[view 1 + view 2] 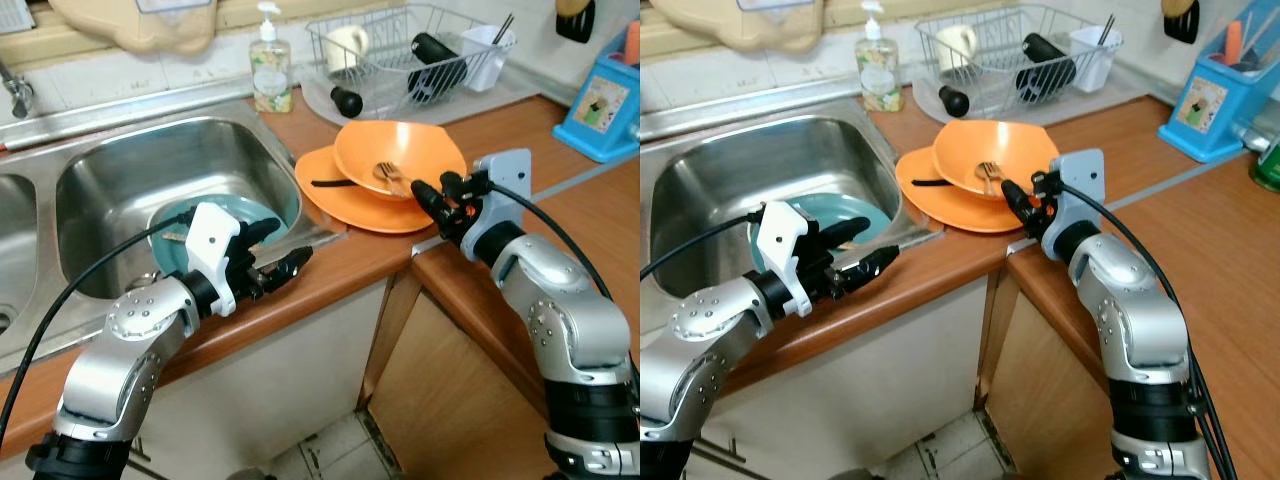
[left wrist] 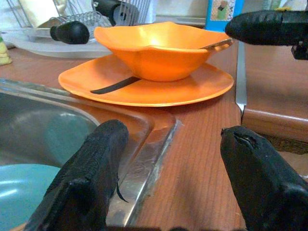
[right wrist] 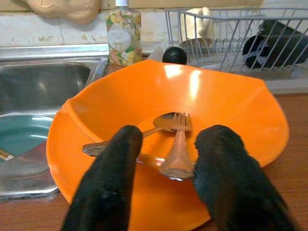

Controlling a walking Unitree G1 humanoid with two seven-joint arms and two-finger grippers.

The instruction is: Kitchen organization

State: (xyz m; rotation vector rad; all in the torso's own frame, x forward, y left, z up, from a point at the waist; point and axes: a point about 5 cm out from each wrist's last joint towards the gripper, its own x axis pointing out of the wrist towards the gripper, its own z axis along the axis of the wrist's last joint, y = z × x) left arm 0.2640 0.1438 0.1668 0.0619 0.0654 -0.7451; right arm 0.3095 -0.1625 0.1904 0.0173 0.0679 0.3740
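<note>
An orange bowl [image 1: 400, 150] sits on an orange plate [image 1: 335, 200] on the wooden counter beside the sink. A fork [image 3: 177, 144] and a spoon [image 3: 161, 122] lie inside the bowl. My right gripper [image 3: 168, 178] is open at the bowl's near rim, its fingers either side of the fork's handle. A black utensil handle [image 1: 335, 183] rests on the plate under the bowl. My left gripper [image 1: 293, 242] is open and empty, low over the sink's front right corner. Just behind it, a teal plate [image 1: 170, 235] lies in the basin.
The steel sink [image 1: 120, 160] takes up the left. A wire dish rack [image 1: 420, 45] with cups and a dark bottle stands behind the bowl. A soap bottle [image 1: 270, 65] stands by the sink, and a blue box [image 1: 605, 100] is at the far right. The counter edge runs below both grippers.
</note>
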